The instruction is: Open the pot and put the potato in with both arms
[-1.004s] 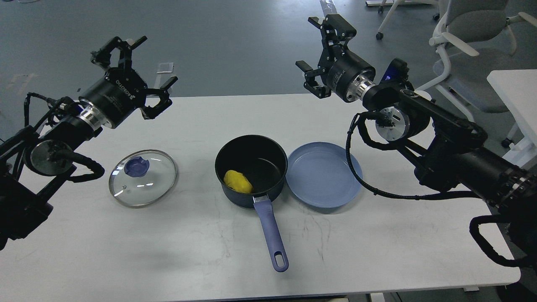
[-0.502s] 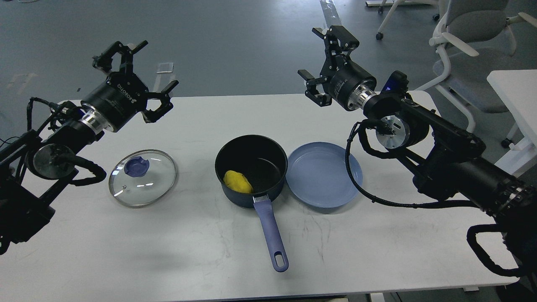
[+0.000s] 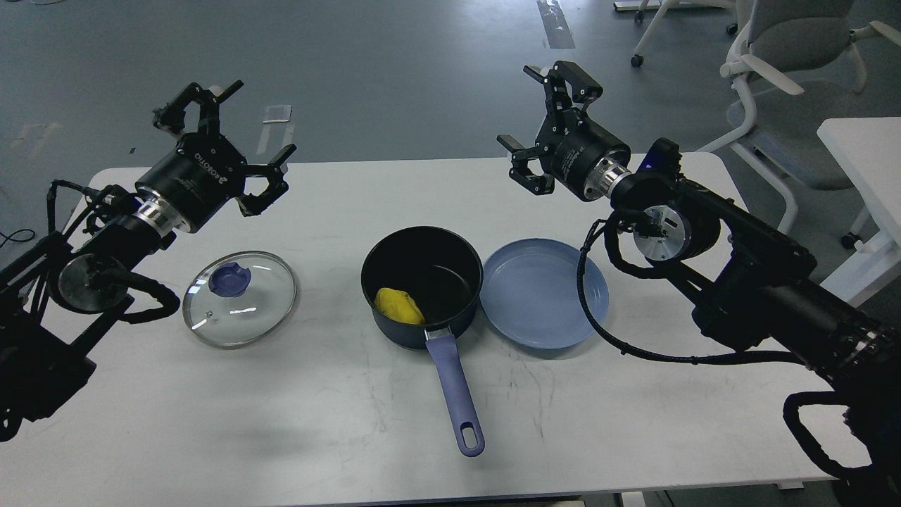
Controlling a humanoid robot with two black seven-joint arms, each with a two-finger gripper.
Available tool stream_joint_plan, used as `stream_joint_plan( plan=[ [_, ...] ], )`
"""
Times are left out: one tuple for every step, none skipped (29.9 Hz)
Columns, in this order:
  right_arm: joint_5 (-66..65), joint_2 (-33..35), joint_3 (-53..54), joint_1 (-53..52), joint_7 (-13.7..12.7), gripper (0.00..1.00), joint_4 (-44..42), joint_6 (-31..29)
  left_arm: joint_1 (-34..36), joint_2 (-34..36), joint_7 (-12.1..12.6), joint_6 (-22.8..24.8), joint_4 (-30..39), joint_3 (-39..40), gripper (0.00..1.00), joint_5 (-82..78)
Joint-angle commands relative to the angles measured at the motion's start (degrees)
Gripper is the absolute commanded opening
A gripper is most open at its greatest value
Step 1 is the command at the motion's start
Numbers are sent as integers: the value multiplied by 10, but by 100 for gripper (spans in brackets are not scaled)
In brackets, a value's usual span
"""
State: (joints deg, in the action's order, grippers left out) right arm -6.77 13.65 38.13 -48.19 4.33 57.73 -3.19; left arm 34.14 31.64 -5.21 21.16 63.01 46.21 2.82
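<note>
The dark navy pot stands open in the middle of the white table, its long periwinkle handle pointing toward me. The yellow potato lies inside it at the front left. The glass lid with a blue knob lies flat on the table left of the pot. My left gripper is open and empty, raised above the table's far left, beyond the lid. My right gripper is open and empty, raised above the far edge, beyond the plate.
A shallow blue-grey plate lies empty right of the pot, touching it. Office chairs and another white table stand at the right beyond the table.
Both grippers have sunk slightly and drawn back a little; the right one dropped lower and shifted right. Pot, potato, lid and plate have not moved.
</note>
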Motion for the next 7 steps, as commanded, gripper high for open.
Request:
stream_joint_plan(
  plan=[
    [28, -1, 5, 3, -10, 100, 3, -2, 0, 2, 0, 2, 0, 2, 98, 0],
    [28, -3, 5, 3, -8, 100, 3, -2, 0, 2, 0, 2, 0, 5, 98, 0],
    [28, -5, 3, 3, -8, 100, 2, -3, 0, 2, 0, 2, 0, 5, 98, -1],
    [27, -6, -1, 3, -7, 100, 2, -3, 0, 1, 0, 2, 0, 6, 98, -1],
    [26, -6, -3, 2, -7, 100, 3, -3, 0, 1, 0, 2, 0, 7, 98, -1],
    [26, -6, -3, 2, -7, 100, 4, -3, 0, 1, 0, 2, 0, 7, 98, -1],
    [26, -6, -3, 2, -6, 100, 4, -3, 0, 0, 0, 2, 0, 7, 98, -1]
  ],
)
